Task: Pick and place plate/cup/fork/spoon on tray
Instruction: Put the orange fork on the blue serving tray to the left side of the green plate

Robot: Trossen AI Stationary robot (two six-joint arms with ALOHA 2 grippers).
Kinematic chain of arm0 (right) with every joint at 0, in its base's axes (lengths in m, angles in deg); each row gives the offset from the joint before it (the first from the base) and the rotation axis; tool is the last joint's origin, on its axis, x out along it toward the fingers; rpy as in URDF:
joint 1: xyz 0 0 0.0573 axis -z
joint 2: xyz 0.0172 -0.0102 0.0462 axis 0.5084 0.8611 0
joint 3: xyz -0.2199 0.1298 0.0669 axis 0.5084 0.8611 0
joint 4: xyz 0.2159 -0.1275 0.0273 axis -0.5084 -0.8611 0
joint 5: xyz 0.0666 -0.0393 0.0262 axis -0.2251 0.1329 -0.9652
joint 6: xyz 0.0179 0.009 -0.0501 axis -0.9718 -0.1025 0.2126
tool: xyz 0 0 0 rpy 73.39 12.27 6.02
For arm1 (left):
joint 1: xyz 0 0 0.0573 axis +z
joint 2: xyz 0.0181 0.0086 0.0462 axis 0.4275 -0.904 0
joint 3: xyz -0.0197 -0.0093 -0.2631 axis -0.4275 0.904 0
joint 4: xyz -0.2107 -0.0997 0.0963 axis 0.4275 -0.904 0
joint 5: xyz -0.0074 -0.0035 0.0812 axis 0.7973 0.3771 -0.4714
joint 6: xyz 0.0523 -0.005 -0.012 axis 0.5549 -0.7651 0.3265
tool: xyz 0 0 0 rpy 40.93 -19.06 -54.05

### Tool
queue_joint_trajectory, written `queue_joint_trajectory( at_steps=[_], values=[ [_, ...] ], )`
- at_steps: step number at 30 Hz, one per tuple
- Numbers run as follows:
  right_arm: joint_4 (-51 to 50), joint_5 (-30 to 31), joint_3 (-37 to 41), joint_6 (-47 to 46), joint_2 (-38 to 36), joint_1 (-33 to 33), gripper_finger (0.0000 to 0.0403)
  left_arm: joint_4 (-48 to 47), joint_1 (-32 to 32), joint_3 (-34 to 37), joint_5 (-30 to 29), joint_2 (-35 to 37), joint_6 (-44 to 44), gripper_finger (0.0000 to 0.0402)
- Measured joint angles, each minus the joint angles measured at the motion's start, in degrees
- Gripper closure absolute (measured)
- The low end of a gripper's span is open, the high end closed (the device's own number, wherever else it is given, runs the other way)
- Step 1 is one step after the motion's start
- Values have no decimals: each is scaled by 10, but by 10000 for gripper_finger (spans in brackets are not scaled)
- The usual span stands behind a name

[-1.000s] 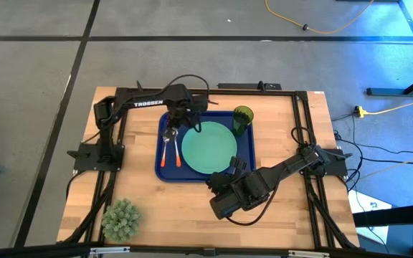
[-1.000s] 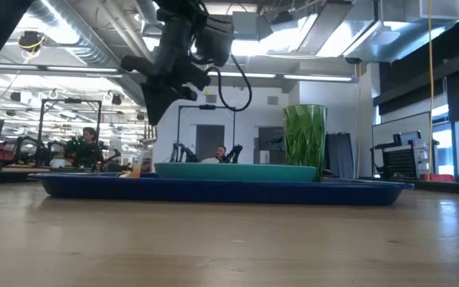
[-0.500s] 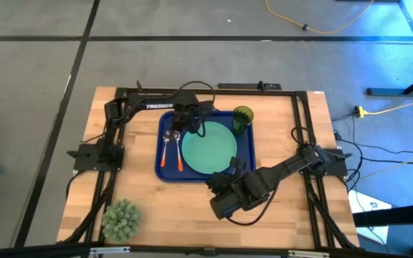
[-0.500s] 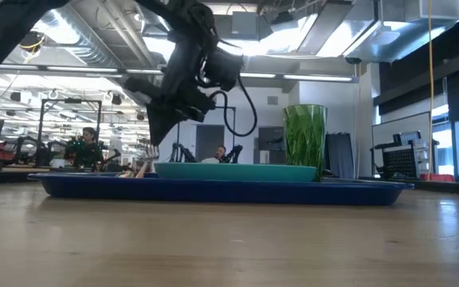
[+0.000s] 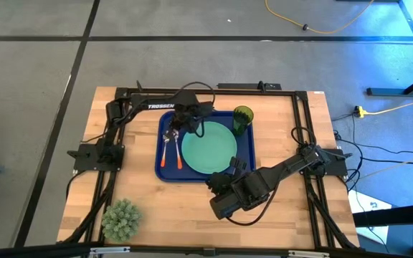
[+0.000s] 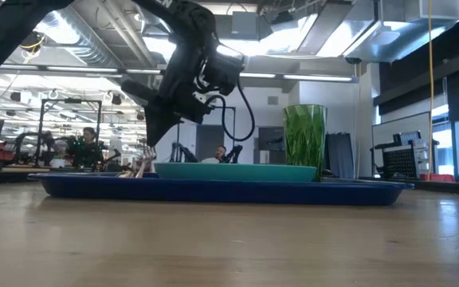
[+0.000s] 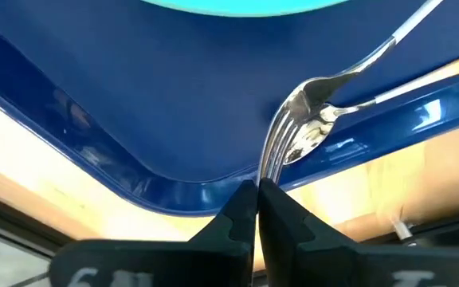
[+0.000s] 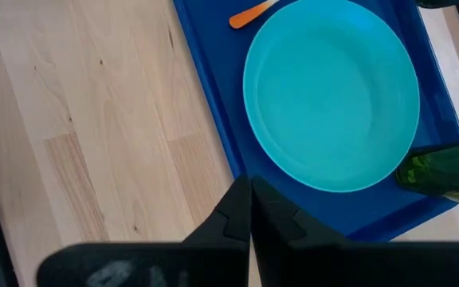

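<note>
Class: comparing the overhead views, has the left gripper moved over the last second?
Yes. The left gripper has moved down a little, staying over the tray's left side.

You have a spiky grey-green ball-shaped plant [image 5: 121, 219] at the near left corner of the wooden table [image 5: 156, 204], a yellow cable [image 5: 314, 27] on the grey floor [image 5: 34, 86] beyond, and 2 people [image 6: 86, 147] seated in the background room.
</note>
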Motion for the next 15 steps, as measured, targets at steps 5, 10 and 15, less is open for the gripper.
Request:
queue_joint_trajectory(
  at_steps=[5,10,15],
  values=[
    [0,0,0,1,0,0,398,-11,-19,0,1,0,2,401],
    [0,0,0,2,0,0,398,-21,-33,0,2,0,6,401],
    [0,0,0,7,0,0,398,-23,-32,0,1,0,22,401]
  ],
)
